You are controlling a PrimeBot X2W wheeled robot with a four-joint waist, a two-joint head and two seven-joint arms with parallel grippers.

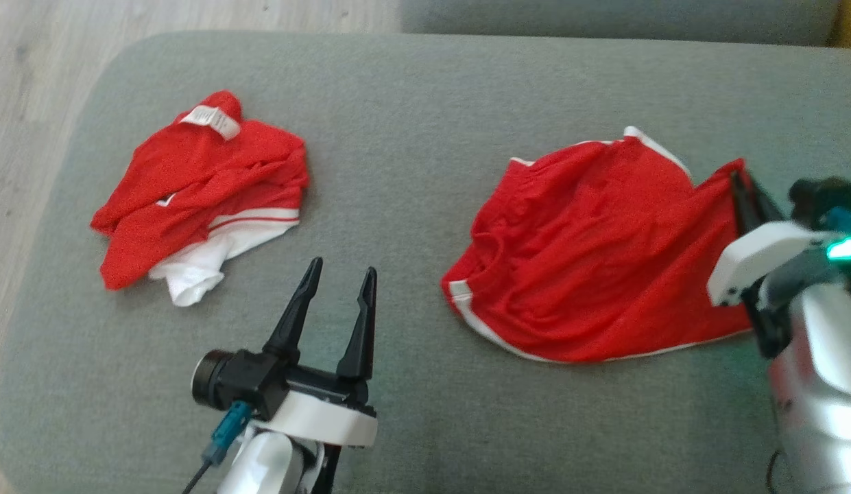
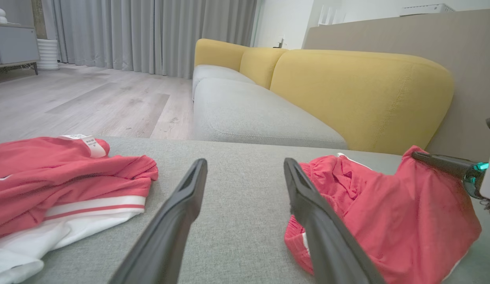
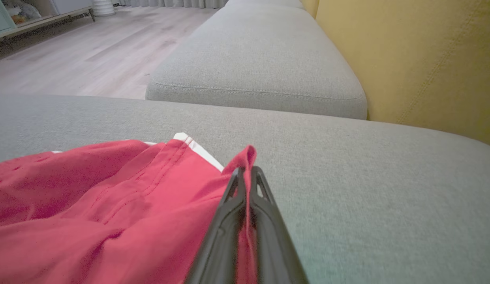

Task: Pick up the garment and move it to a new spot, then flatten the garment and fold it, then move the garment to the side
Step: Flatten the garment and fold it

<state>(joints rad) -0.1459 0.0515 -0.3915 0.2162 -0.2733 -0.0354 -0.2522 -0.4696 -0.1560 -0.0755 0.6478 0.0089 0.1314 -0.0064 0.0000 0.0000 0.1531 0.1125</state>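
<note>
1. Left gripper (image 1: 344, 266): we find it closest to us, over the near edge of the grey upholstered surface (image 1: 411, 103), a little left of centre. Its two dark fingers stand apart with nothing between them, and they point toward the far edge.

2. Right gripper (image 3: 246, 170): we see its fingers pressed together on a fold of red cloth. The fold rises in a small peak just past the fingertips. This gripper is clamped on the garment (image 1: 590, 254).

3. Garment position: we locate it on the right half of the surface, spread loosely with creases. It is red with white trim along its hem. The clamped point is its far-right corner, nearest the right edge of the surface, and that corner is lifted above the fabric around it. The rest rests on the surface. Its near-left hem lies to the right of the left gripper, near it but apart.

4. Other items: we note a crumpled red-and-white piece (image 1: 199, 185) near the left edge, white label (image 1: 211, 121) uppermost, well apart from the garment. A sofa cushion (image 2: 264, 114) with a yellow backrest (image 2: 359, 94) lies beyond the far edge.
</note>
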